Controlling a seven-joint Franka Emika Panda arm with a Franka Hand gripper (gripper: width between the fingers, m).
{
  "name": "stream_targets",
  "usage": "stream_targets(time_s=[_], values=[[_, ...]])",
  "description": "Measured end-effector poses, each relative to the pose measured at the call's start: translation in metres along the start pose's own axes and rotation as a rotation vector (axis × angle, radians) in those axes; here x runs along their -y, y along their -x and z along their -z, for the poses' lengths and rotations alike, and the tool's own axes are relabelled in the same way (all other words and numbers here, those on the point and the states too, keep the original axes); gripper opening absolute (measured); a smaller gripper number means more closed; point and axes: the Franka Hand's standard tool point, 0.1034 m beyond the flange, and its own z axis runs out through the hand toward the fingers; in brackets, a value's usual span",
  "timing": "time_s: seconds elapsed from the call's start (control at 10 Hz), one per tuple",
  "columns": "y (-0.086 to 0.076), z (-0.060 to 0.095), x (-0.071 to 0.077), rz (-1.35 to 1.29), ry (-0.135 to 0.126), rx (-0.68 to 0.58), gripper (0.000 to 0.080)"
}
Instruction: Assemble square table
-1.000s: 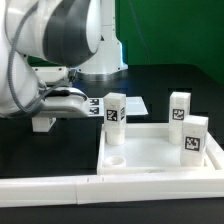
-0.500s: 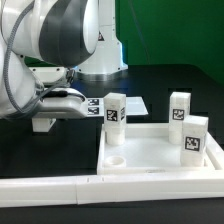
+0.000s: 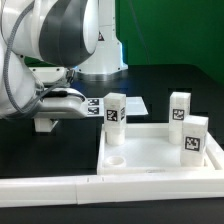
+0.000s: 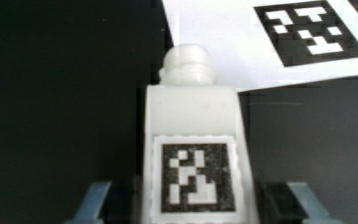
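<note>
The gripper (image 4: 197, 200) straddles a loose leg (image 4: 194, 130) lying on the black table beside the marker board (image 4: 274, 40), fingers (image 4: 98, 197) flanking it; whether they are clamped yet cannot be told. The tabletop (image 3: 160, 160) already carries three legs. Likely next: lift clear of the rim, toward the open corner hole (image 3: 116, 159).

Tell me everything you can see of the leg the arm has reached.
The leg is a stubby white block, plastic by its look, with a narrower rounded stub at one end and a black-and-white tag on its face. In the exterior view it lies on the black table under the gripper, to the left of the tabletop. The fingers flank it; contact is unclear.
</note>
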Motion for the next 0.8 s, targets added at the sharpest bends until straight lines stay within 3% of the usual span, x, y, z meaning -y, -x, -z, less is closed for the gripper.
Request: stream_targets(time_s=[0.1, 0.4, 0.6, 0.8], values=[[0.000, 0.010, 0.005, 0.014, 0.006, -0.023, 0.0282], [0.010, 0.079, 0.027, 0.133, 0.029, -0.231, 0.0282], [0.013, 0.072, 0.024, 0.128, 0.038, -0.367, 0.0284], [0.009, 0.081, 0.025, 0.116, 0.052, -0.485, 0.0284]])
